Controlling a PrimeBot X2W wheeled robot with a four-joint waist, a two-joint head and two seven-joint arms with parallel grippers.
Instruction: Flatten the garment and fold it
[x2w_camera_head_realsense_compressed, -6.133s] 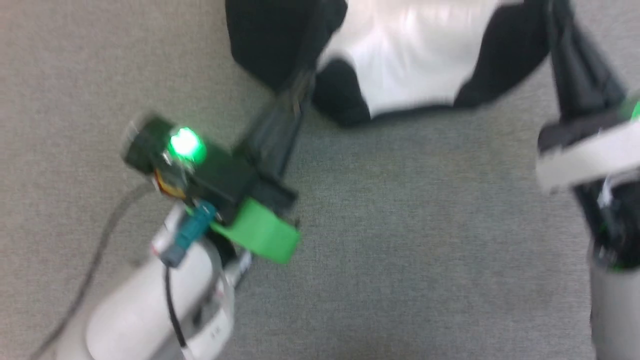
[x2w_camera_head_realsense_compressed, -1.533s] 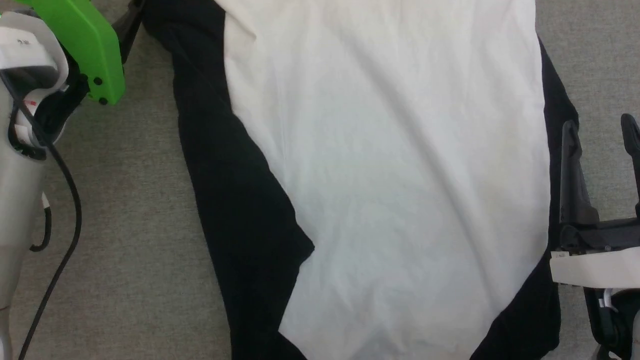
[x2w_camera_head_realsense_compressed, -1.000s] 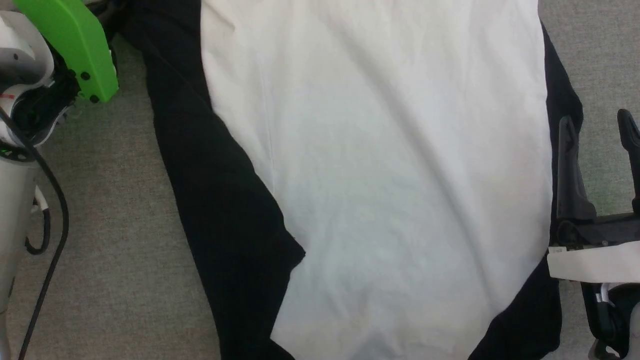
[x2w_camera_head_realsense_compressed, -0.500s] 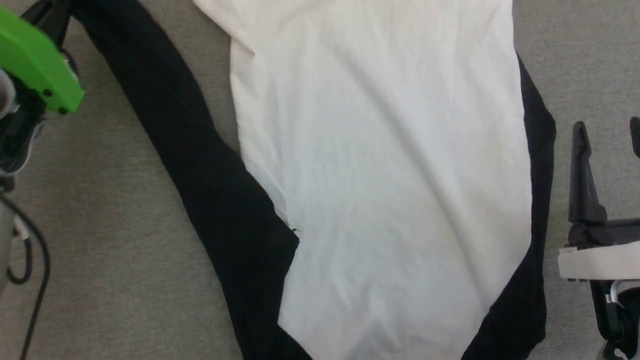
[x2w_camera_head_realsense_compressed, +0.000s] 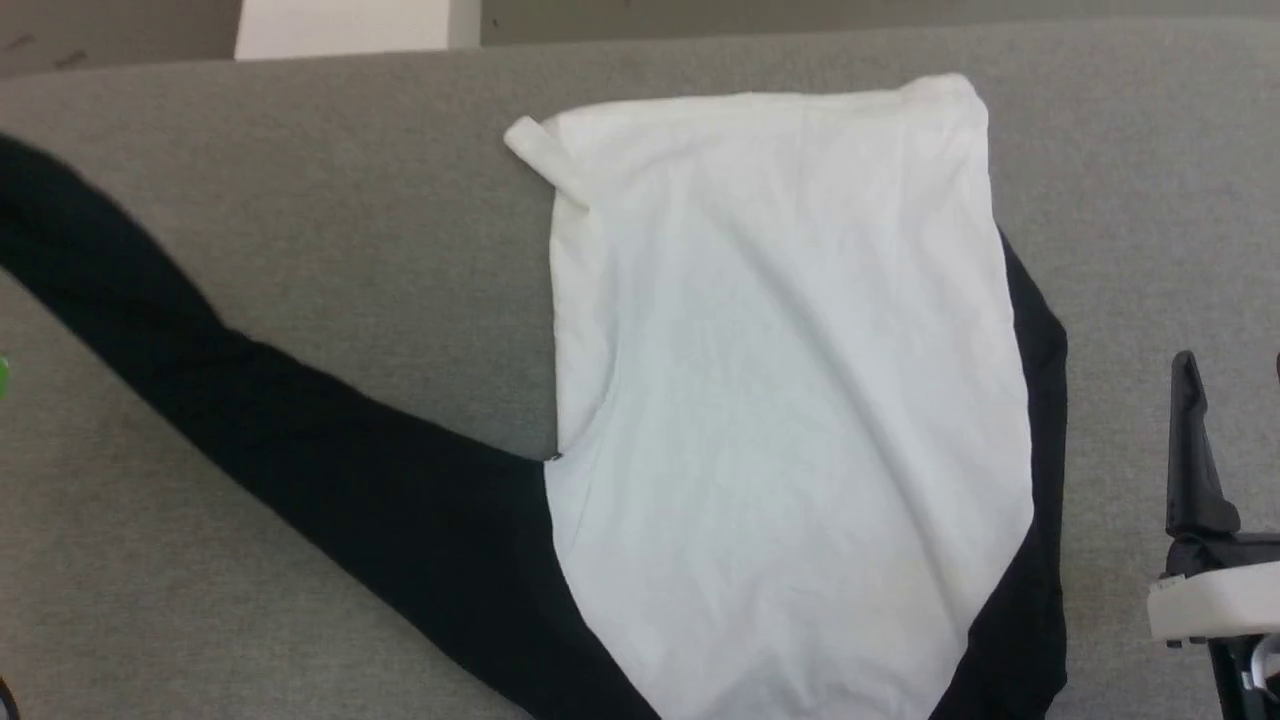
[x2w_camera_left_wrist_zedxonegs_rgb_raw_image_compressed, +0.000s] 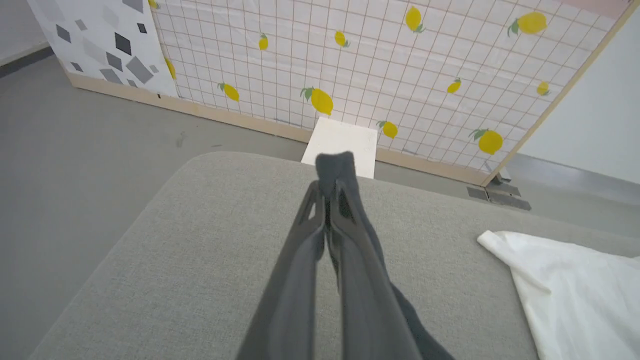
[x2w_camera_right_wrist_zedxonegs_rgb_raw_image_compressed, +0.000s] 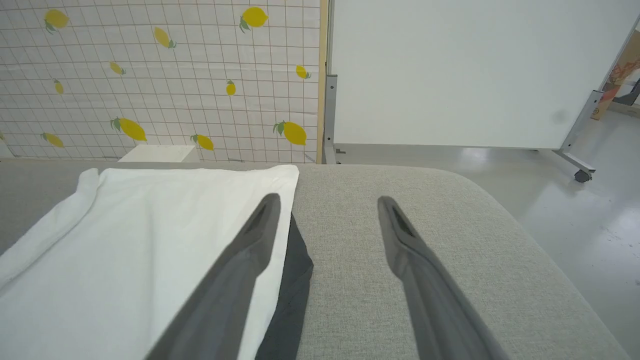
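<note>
Flattening step: the garment (x2w_camera_head_realsense_compressed: 780, 400), a soft white shirt with black sleeves, lies on the grey padded counter (x2w_camera_head_realsense_compressed: 300, 200), one sleeve (x2w_camera_head_realsense_compressed: 250, 400) stretched toward the left edge in the clenched left claw (x2w_camera_left_wrist_zedxonegs_rgb_raw_image_compressed: 334, 172). The right claw (x2w_camera_right_wrist_zedxonegs_rgb_raw_image_compressed: 328, 200) hangs released beside it. Next, probably: lay that sleeve flat.

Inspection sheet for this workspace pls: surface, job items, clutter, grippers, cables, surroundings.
surface: grey padded top, rounded corners.
job's things: shirt spread out, white body up, one far corner rolled; one black sleeve stretched toward the robot's left, the other tucked along the right edge.
clutter: nothing seen.
grippers: left gripper shut on the sleeve end; right gripper open, beside the shirt's right edge.
cables: nothing seen.
surroundings: lemon-print screen, white board, white block on the floor.
</note>
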